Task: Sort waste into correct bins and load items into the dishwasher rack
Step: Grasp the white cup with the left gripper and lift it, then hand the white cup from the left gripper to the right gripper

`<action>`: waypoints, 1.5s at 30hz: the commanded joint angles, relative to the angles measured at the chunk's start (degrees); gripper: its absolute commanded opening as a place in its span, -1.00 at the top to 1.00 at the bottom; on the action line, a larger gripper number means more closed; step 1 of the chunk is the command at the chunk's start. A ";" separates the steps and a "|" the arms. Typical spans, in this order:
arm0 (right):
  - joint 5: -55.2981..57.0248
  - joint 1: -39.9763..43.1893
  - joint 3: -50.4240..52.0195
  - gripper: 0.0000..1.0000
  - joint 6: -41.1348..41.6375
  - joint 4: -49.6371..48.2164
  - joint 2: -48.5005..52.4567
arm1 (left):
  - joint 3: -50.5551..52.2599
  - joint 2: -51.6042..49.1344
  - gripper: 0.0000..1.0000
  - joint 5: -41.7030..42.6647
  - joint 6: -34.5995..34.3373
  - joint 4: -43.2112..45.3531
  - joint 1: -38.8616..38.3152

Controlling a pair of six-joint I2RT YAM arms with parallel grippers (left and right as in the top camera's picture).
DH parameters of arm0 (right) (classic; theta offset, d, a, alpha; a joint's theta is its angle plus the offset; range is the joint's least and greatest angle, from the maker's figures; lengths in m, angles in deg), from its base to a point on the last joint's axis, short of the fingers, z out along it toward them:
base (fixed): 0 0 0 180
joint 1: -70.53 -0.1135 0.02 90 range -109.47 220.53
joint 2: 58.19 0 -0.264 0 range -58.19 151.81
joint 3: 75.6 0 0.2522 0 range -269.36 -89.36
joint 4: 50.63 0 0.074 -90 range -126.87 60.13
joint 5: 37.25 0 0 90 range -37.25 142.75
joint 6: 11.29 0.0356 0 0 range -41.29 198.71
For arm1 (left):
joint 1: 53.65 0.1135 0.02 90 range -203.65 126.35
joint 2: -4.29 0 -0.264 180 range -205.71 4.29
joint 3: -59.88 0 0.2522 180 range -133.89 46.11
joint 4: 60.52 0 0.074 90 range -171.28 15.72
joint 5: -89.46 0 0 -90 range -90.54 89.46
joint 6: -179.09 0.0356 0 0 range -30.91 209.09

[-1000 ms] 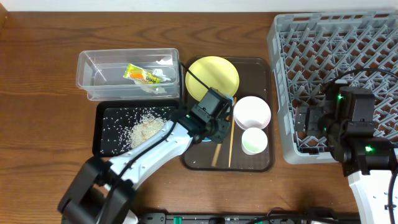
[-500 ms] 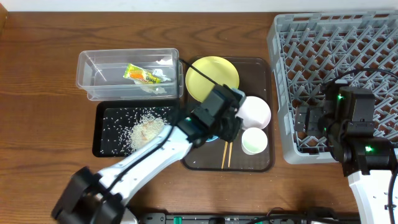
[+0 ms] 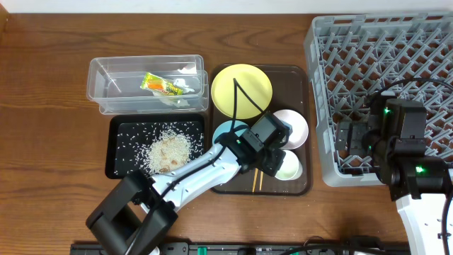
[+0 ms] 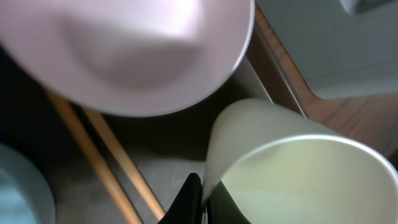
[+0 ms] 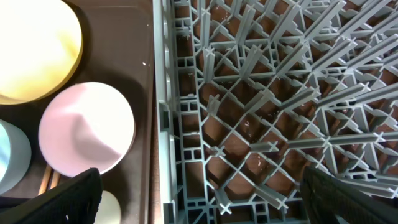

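Straddling the wall of the small white cup (image 4: 298,168), the left tool (image 4: 205,200) shows one dark finger on each side of the rim. It is already pinching that wall. A rim hold suits so small a cup, which we judge is meant for lifting across to the dishwasher rack (image 3: 382,57).

The cup stands upright in the front right corner of the brown serving tray (image 3: 301,78), just in front of the white bowl (image 3: 297,126). The two chopsticks (image 3: 256,181) lie just beside it on the left. The light blue bowl (image 3: 225,132) and yellow plate (image 3: 241,88) sit further left and back on the same tray.

The right tool (image 5: 199,186) hangs over the rack's near edge with its fingers spread wide and nothing between them, and we read this as waiting.

A second ago the left tool was over the blue bowl, hiding it. It has since swung right to the cup and uncovered the bowl, while the right arm has not moved.
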State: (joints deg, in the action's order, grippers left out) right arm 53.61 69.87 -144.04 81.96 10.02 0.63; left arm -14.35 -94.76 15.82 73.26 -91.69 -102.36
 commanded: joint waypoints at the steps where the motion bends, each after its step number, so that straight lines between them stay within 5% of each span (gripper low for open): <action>1: -0.28 -0.81 -1.20 -0.98 -0.33 0.04 -0.20 | -0.66 4.04 0.88 -0.04 -2.47 -0.33 1.97; 9: -2.86 -0.81 -1.18 -0.99 0.13 -6.16 0.28 | -0.63 14.32 0.87 10.51 -12.31 1.36 16.76; 15: -33.22 -0.87 -1.16 -0.98 -1.81 -11.43 5.07 | -0.63 11.91 0.87 28.20 -29.46 12.02 30.03; 23: -63.17 -3.34 -1.14 -0.99 -11.26 -15.98 15.41 | -0.63 5.16 0.87 53.70 -38.38 24.15 31.95; 33: -72.52 -3.91 -1.14 -0.82 -11.02 -37.48 20.59 | -0.61 4.31 0.88 60.87 -39.41 24.17 29.59; 37: -74.14 -3.91 -1.14 -0.51 -11.04 -37.53 20.59 | -0.61 4.31 0.87 61.24 -41.05 24.24 29.62; 45: -74.64 -3.91 -0.96 -0.69 -11.08 -33.79 20.59 | -0.63 4.31 0.88 62.93 -45.62 29.62 29.64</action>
State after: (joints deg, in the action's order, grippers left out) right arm -19.19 66.33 -144.30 71.36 -23.95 21.07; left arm -14.40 -90.43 76.12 30.53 -63.43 -72.67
